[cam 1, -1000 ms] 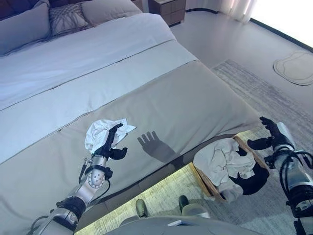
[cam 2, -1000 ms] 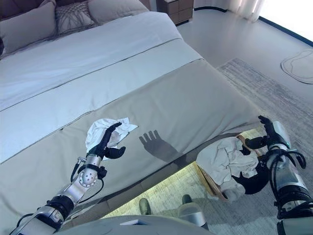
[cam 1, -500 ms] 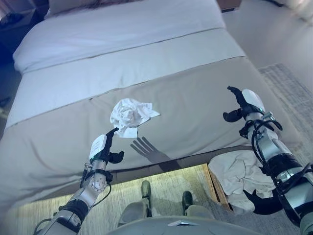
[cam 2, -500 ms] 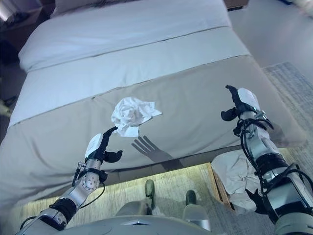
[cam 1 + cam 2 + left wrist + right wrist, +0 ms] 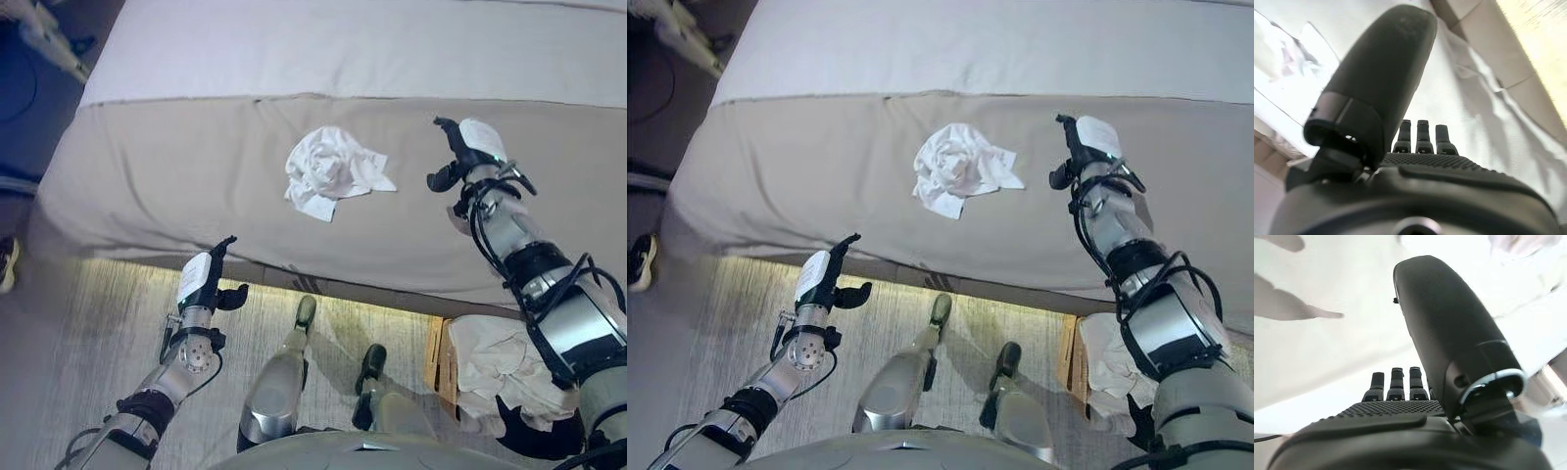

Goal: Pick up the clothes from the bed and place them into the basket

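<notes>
R hand [image 5: 468, 157] nearer cloth [image 5: 333, 173], L hand [image 5: 204, 284] back

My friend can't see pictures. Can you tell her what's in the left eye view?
A crumpled white cloth lies on a tan bed, untouched. The robot's right hand is open above the bed beside it; its left hand is open lower down, past the bed's edge. A basket holding clothes sits on the floor.

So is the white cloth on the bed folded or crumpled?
Crumpled: the white cloth lies bunched in an uneven heap on the bed, neither hand touching it.
</notes>
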Robot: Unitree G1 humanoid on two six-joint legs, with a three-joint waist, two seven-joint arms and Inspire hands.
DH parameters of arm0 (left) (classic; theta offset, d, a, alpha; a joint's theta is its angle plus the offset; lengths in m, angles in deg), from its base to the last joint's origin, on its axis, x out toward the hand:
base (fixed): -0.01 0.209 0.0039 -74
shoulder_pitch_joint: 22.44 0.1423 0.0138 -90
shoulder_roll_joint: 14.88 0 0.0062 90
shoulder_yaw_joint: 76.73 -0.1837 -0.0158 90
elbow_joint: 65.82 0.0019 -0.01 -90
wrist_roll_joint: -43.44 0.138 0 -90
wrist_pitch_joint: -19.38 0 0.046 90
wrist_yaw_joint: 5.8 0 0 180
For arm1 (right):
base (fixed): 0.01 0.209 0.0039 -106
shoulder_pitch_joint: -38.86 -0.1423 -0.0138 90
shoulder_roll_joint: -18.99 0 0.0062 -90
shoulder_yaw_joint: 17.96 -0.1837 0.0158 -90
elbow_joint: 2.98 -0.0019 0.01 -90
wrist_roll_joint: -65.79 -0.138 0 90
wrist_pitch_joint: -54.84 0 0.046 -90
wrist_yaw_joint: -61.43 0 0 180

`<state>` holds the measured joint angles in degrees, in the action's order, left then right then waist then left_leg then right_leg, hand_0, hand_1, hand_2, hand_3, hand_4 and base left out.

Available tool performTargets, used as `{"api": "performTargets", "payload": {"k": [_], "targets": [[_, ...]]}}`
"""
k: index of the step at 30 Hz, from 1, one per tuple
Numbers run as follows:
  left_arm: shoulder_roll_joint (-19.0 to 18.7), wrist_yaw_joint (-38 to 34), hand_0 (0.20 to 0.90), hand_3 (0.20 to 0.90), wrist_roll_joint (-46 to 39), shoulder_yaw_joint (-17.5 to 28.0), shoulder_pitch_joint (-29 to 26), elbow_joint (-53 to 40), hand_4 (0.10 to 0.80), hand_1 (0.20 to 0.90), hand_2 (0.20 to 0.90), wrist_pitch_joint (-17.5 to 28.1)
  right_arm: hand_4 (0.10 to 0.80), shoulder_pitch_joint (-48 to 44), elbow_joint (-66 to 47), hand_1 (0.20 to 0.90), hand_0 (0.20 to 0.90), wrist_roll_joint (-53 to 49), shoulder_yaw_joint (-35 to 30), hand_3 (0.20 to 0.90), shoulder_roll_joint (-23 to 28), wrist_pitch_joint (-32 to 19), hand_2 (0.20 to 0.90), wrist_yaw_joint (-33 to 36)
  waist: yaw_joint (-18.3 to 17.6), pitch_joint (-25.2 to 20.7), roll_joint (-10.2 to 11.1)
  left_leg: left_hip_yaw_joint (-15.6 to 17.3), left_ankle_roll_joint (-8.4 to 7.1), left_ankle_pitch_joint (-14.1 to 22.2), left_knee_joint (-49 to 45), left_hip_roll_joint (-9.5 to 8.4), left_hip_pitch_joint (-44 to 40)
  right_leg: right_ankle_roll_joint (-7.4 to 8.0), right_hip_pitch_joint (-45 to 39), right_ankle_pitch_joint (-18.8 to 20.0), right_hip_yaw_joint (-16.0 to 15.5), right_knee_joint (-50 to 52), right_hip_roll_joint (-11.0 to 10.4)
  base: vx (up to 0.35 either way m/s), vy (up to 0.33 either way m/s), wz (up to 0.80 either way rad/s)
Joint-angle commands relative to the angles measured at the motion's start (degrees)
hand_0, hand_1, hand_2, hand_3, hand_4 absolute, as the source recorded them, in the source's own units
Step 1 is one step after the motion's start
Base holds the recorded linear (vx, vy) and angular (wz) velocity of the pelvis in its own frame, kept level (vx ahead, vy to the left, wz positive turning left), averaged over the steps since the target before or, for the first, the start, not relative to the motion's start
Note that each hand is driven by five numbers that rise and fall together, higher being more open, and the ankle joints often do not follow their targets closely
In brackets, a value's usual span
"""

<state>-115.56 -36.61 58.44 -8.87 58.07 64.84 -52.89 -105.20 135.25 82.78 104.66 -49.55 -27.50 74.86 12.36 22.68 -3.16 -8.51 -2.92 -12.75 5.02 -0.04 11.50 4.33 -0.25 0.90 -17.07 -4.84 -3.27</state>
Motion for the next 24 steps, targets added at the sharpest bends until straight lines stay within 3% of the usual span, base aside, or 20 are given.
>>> {"api": "performTargets", "payload": {"k": [1,11,15,24], "targets": [[-4.76,-4.11,0.900,0.900,-2.01,0.59,-3.61,-6.20,0.800,0.900,0.900,4.49,0.800,-11.58,-2.01,0.900,0.900,2.30,5.30,0.900,2.43,0.62,0.900,3.86,1.41,0.45,2.51,1.73,3.03,9.07,-3.38,-3.00,-2.42,-1.41,7.58,-0.25,2.10,9.88,-3.15,-0.014,0.005,0.26],[-5.56,-4.95,0.900,0.900,-4.10,-1.73,-5.93,-8.68,0.800,0.900,0.900,5.79,0.800,-21.11,4.06,0.900,0.900,3.17,10.32,0.900,1.50,4.48,0.900,2.73,4.88,4.93,1.97,-0.33,3.71,9.07,-6.94,-4.30,1.94,-1.24,10.55,-1.82,-1.37,14.88,-4.48,0.030,0.040,0.21],[-5.78,-5.47,0.900,0.900,-4.41,-1.74,-5.79,-10.30,0.800,0.900,0.900,6.03,0.800,-23.76,5.82,0.900,0.900,4.23,11.67,0.900,0.75,4.71,0.900,2.40,5.81,7.05,1.68,0.32,4.09,9.44,-8.70,-4.73,3.89,-0.70,12.55,-2.05,-1.94,16.96,-5.39,0.029,0.057,0.08],[-5.25,-8.61,0.900,0.900,-4.43,-2.86,-5.01,-12.08,0.800,0.900,0.900,5.47,0.800,-27.13,8.95,0.900,0.900,6.06,13.94,0.900,-1.94,5.59,0.900,-1.01,6.77,7.11,1.28,1.56,4.63,9.00,-10.57,-5.11,10.44,-0.03,19.06,-1.48,-2.49,19.33,-6.16,0.011,0.061,-0.01]]}}
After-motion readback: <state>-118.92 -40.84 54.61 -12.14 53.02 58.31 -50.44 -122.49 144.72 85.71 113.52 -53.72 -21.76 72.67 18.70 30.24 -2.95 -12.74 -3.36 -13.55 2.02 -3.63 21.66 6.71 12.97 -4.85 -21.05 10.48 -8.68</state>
